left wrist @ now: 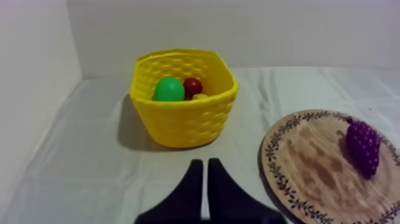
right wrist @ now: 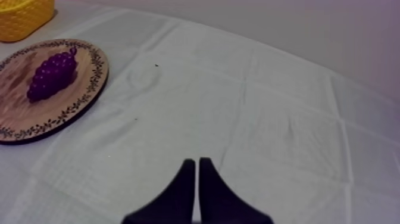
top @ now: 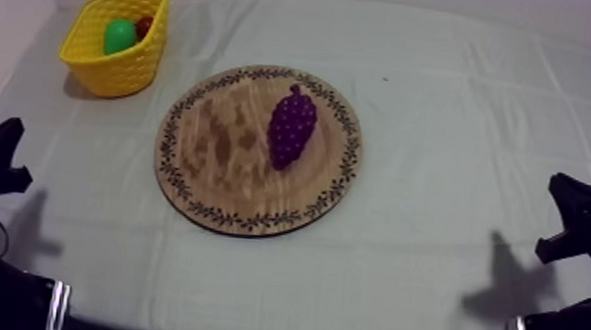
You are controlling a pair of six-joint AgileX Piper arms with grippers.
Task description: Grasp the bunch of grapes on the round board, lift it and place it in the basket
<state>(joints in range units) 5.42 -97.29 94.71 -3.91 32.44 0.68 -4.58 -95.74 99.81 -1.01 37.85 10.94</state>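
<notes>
A purple bunch of grapes [top: 291, 126] lies on the right half of the round wooden board [top: 218, 186] in the middle of the table. The yellow basket [top: 117, 68] stands at the far left and holds a green pear [top: 120, 36] and a small red fruit [top: 145, 26]. My left gripper [top: 7, 152] hovers above the table at the left edge, far from both. Its fingers [left wrist: 205, 179] lie together as a narrow wedge, pointing at the basket [left wrist: 184, 119]. My right gripper [top: 567, 211] hovers above the table at the right edge, fingers [right wrist: 195, 179] together, with the grapes [right wrist: 52, 74] far off.
Bare cloth [top: 460, 139] spreads wide to the right of the board and in front of it. A wall runs behind the basket and along the table's far edge.
</notes>
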